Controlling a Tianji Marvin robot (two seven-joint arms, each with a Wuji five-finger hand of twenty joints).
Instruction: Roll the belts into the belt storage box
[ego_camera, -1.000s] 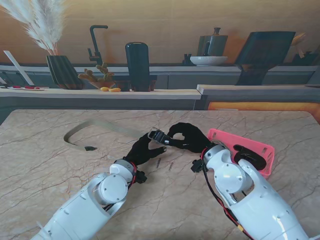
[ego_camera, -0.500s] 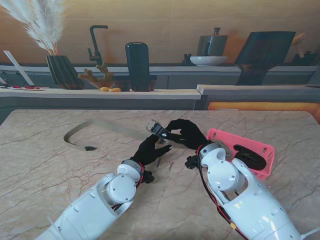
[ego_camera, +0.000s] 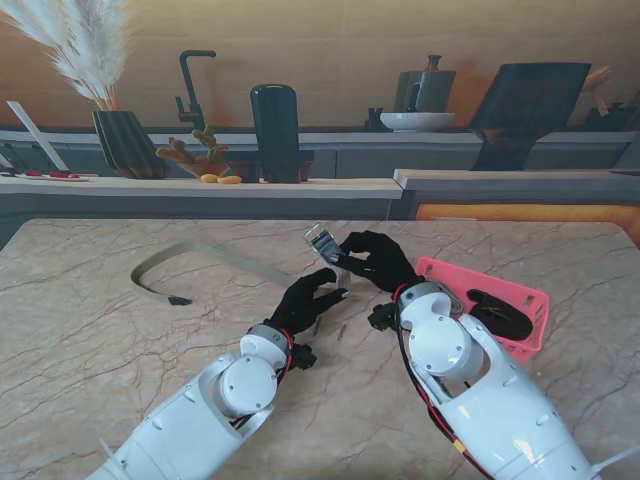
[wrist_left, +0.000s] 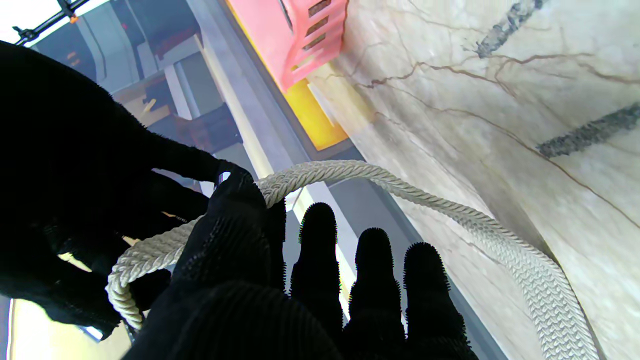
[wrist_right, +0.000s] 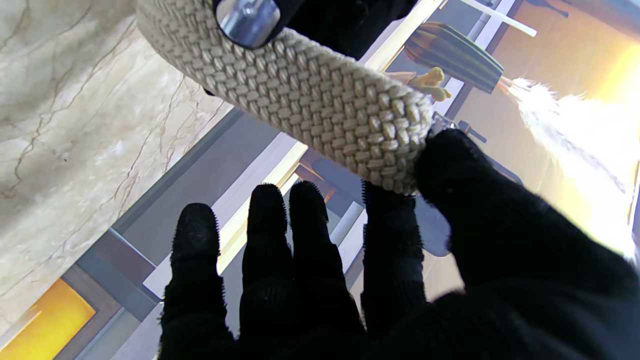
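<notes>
The right hand (ego_camera: 372, 262) pinches the buckle end (ego_camera: 322, 242) of the woven beige belt (ego_camera: 215, 253), lifted off the marble surface (ego_camera: 90, 330). The left hand (ego_camera: 308, 300) is closing on the strap just beside it — the rest trails left. The pink storage box (ego_camera: 520, 300) sits right.
</notes>
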